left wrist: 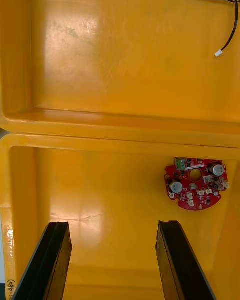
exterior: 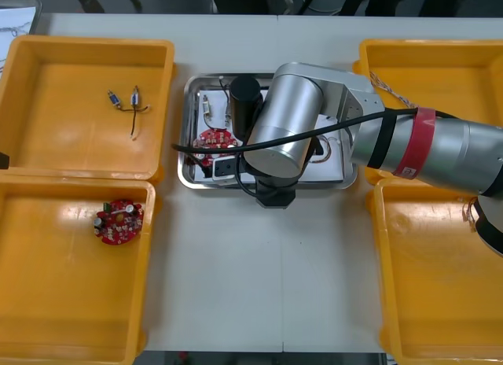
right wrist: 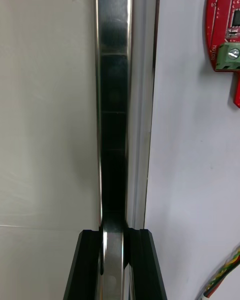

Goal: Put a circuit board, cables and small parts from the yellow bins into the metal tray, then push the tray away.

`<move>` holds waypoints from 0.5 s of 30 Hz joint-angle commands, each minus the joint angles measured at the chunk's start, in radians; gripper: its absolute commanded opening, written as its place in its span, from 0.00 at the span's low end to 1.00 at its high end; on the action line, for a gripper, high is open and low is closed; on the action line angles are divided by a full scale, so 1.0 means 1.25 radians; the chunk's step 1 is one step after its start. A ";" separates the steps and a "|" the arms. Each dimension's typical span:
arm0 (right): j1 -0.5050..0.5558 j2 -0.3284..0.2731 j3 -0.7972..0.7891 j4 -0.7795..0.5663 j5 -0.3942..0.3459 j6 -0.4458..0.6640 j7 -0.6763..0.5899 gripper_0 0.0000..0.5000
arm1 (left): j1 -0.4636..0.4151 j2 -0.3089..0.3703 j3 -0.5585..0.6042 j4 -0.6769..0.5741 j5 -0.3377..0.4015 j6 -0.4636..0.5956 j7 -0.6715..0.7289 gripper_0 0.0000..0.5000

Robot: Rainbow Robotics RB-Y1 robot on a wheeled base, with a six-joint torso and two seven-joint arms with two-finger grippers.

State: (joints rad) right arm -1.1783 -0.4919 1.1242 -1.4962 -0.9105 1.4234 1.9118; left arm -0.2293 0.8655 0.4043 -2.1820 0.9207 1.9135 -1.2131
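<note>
Right claw (right wrist: 114, 236) pinches metal tray (right wrist: 114, 80) rim (left claw (left wrist: 113, 225) above bin (left wrist: 100, 200)).

From above, the right arm (exterior: 299, 121) hides from us the middle and near rim of the metal tray (exterior: 189, 113) and part of its circuit board (exterior: 212, 138). The small metal parts (exterior: 137, 99) in the far left yellow bin (exterior: 47, 74) have black wires on them.

Rim of metal tray (right wrist: 114, 105) between jaws
</note>
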 commanded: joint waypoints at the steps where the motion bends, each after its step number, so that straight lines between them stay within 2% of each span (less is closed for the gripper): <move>1: -0.053 -0.011 -0.024 0.029 -0.015 -0.020 0.044 0.00 | 0.019 -0.008 0.019 -0.022 -0.008 0.005 -0.036 1.00; 15: -0.097 0.011 -0.032 0.140 0.001 -0.096 0.094 0.00 | 0.019 -0.008 0.019 -0.022 -0.008 0.005 -0.036 1.00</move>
State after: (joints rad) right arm -1.2342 -0.4910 1.1168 -1.3489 -0.9188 1.3246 1.9966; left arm -0.2293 0.8655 0.4043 -2.1821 0.9207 1.9135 -1.2131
